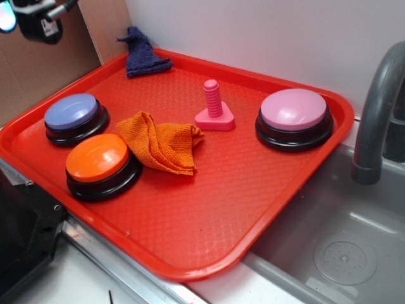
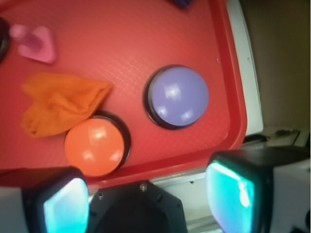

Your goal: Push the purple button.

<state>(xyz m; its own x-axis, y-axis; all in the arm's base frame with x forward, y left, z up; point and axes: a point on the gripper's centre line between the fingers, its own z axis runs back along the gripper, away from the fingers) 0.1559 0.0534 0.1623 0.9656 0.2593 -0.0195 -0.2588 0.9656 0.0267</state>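
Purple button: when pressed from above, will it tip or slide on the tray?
Tipping seems unlikely: the purple button is squat on a wide black base. Off-centre contact might slip on its glossy dome. The textured red tray probably resists sliding.

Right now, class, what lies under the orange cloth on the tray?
The orange cloth rests on the red tray, one edge reaching the orange button. Anything beneath its folds is hidden.

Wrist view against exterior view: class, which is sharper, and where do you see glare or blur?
Exterior view: sharper, the tray weave is crisp, with soft sheen on the pink button. Wrist view: softer overall, white glints on the purple button and orange button; the gripper jaws at the bottom edge are blurred, their pads glowing cyan.
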